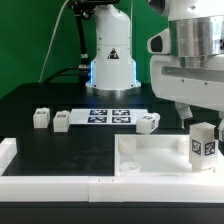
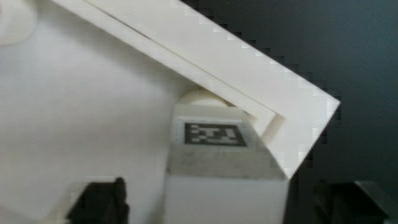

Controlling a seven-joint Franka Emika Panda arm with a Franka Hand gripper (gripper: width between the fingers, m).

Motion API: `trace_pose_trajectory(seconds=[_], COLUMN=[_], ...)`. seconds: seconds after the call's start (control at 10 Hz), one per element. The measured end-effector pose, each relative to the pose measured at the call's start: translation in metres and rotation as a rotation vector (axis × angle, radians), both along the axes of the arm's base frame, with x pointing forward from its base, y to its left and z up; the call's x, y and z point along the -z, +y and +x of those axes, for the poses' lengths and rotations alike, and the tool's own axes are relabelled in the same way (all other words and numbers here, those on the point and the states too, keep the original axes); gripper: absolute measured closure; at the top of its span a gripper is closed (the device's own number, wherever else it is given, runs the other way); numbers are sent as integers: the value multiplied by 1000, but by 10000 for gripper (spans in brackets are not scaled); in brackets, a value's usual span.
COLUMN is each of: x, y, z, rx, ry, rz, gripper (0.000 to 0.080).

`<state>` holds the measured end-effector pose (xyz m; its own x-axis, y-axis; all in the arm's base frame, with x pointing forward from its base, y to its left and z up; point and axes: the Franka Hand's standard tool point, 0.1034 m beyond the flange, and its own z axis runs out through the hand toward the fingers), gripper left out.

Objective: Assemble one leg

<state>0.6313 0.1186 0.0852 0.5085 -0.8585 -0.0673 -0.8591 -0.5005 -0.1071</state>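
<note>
Wrist view showed the leg (image 2: 217, 140) standing upright at a corner of the white tray (image 2: 160, 60), between the fingers of the gripper (image 2: 222, 205) — closed on its sides, holding it. The step in hand looked like seating that leg in the tray's corner. The next move would call for turning it home without tipping it. Exterior view: a black table (image 1: 40, 145), three spare legs (image 1: 62, 121) beside the marker board (image 1: 110, 115) — green backdrop (image 1: 30, 40) behind.
</note>
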Motion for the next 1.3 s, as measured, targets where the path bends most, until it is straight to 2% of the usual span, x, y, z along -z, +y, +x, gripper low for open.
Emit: trace_pose_trajectory(seconds=[0.1, 0.2, 0.3, 0.6, 0.8, 1.1, 1.3], x=[0, 0, -1, 0, 0, 2, 2], y=[0, 1, 2, 4, 8, 5, 5], z=[0, 0, -1, 0, 0, -1, -1], rx=[-18, -148, -314, -771, -903, -1188, -1188], ry=[-2, -13, -24, -64, -78, -113, -113], rz=[-1, -9, -20, -50, -59, -79, -79], gripper=[193, 193, 159, 150, 150, 150, 414])
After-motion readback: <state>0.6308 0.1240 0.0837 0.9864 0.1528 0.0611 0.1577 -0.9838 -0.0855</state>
